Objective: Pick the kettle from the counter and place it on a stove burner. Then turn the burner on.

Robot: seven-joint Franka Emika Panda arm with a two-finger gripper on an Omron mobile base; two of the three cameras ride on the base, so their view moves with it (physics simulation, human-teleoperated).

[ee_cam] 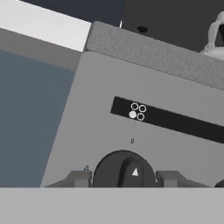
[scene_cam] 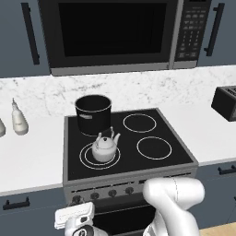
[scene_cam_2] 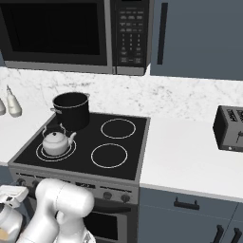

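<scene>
Left base view: kettle (scene_cam: 104, 147) is seated on the double-ring stove burner (scene_cam: 87, 159) at 7 o'clock of the cooktop, placement done. Right base view: black pot (scene_cam_2: 71, 110) is seen behind it. Hand view: knob (ee_cam: 124, 169) is clamped between half-closed fingers (ee_cam: 79, 178), ready for turning.

The kettle (scene_cam: 105, 147) sits on the stove burner (scene_cam: 88, 159), beside a black pot (scene_cam: 93, 113).

From the hand view I get just the kettle (ee_cam: 215, 37) handle, cut by the right edge. The knob (ee_cam: 124, 169) loses its lower half at the bottom. My left base view crops the toaster (scene_cam: 226, 103) at the right edge.
</scene>
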